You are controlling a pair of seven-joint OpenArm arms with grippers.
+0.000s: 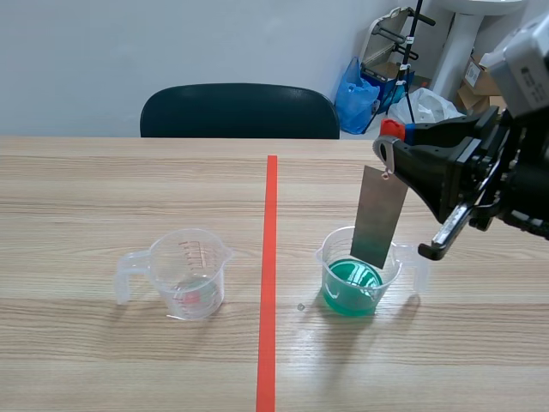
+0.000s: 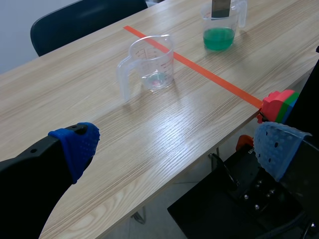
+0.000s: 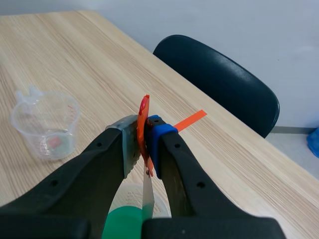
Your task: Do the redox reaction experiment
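Right fingers [image 3: 172, 159]: clamped shut on an orange-red tab [image 3: 143, 117], with the metal strip [image 1: 379, 215] hanging straight down from it. Dangles into the cup of green liquid [image 1: 329, 257], just right of the tape line [image 1: 270, 257]. Lower end inside the rim and seemingly just short of the liquid (hard to call from any view). Left fingers [image 2: 77, 147]: spread wide, gripping nothing, hovering off the near edge of the table [image 1: 86, 197], well apart from both cups.

Judging progress: strip in hand and over the right cup, dip about to happen or barely begun. Left to do: lower into the liquid, wait, lift out.

Counting: two clear measuring cups, one with green liquid, the other cup [image 1: 190, 275] nearly empty bar a small reddish bit. One strip, one tape line, one dark chair [image 1: 240, 112].
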